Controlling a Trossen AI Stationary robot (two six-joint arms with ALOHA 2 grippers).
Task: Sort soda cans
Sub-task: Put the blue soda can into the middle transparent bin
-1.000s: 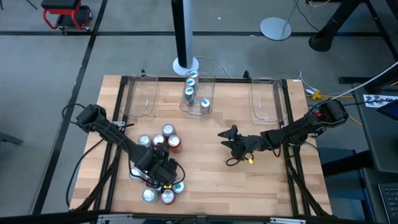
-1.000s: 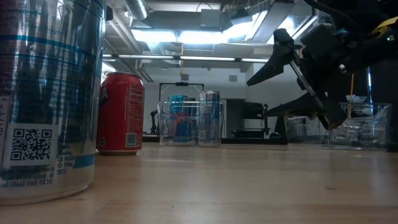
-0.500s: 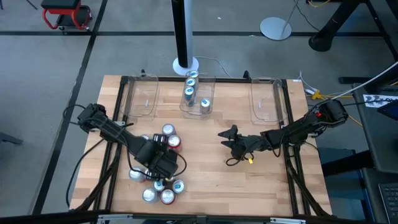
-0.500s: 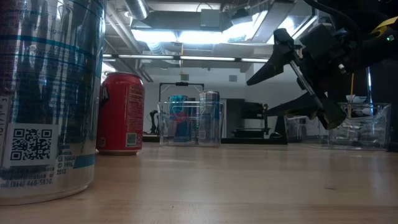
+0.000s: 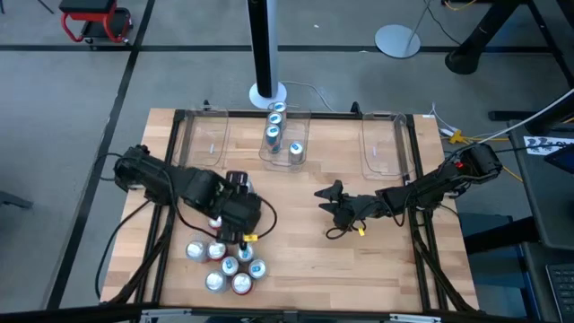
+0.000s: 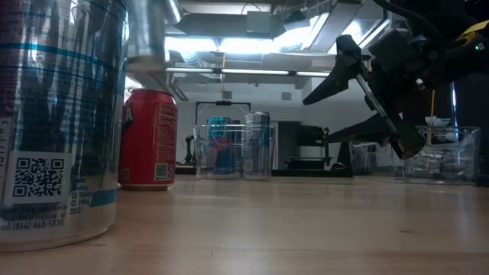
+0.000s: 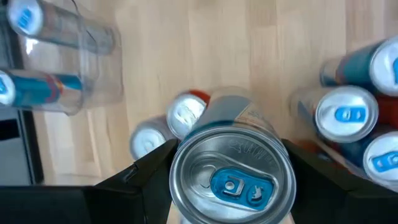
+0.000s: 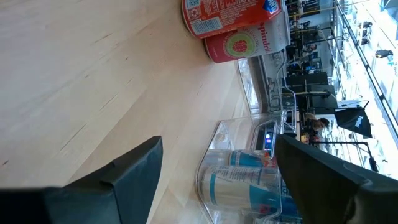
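Gripping a silver-topped soda can [image 7: 231,176] between its two dark fingers [image 7: 140,171], the left gripper [image 5: 235,208] hung over the wooden table [image 5: 305,260], just above the cluster of loose cans [image 5: 229,267] near the table's front left. Held can: upright, blue tab, body mostly hidden by its own lid and by the gripper from above; colour not determinable. Right gripper [image 5: 330,203]: jaws spread wide, empty, raised above mid-table, well apart from all cans. Middle clear bin [image 5: 285,144] at the far edge: four blue-and-white cans inside. Left bin [image 5: 208,144] and right bin [image 5: 381,148]: empty. Red can [image 6: 149,139] and a large near can [image 6: 61,122], cut off at the frame edge, stood in the low view.
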